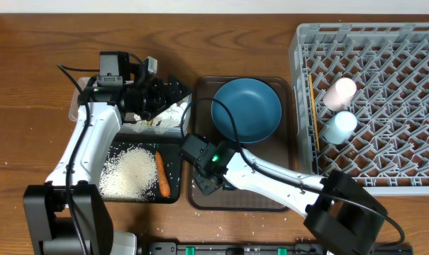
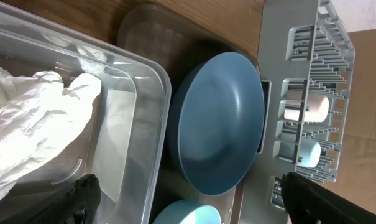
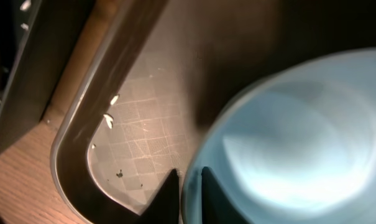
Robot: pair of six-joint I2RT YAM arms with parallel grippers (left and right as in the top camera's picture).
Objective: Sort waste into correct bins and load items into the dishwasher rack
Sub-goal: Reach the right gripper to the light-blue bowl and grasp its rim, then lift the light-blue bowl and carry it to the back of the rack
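My right gripper (image 3: 191, 186) is shut on the rim of the light blue bowl (image 3: 293, 143), over the near left corner of the brown tray (image 3: 144, 137). In the overhead view this gripper (image 1: 205, 178) hides the bowl. The round blue plate (image 1: 246, 110) lies on the same tray. My left gripper (image 2: 194, 208) is open and empty over the clear tub (image 1: 83, 106), which holds crumpled tissues (image 2: 38, 118). The black tray (image 1: 171, 195) holds rice (image 1: 129, 173) and the carrot (image 1: 162, 175). The pink cup (image 1: 340, 92), light blue cup (image 1: 340, 127) and chopsticks (image 1: 313, 113) are in the grey rack (image 1: 384, 64).
A few rice grains (image 3: 110, 117) lie on the brown tray's floor near the bowl. Stray grains also dot the wooden table (image 1: 30, 85) near its front edge. The rack stands right beside the brown tray's right edge.
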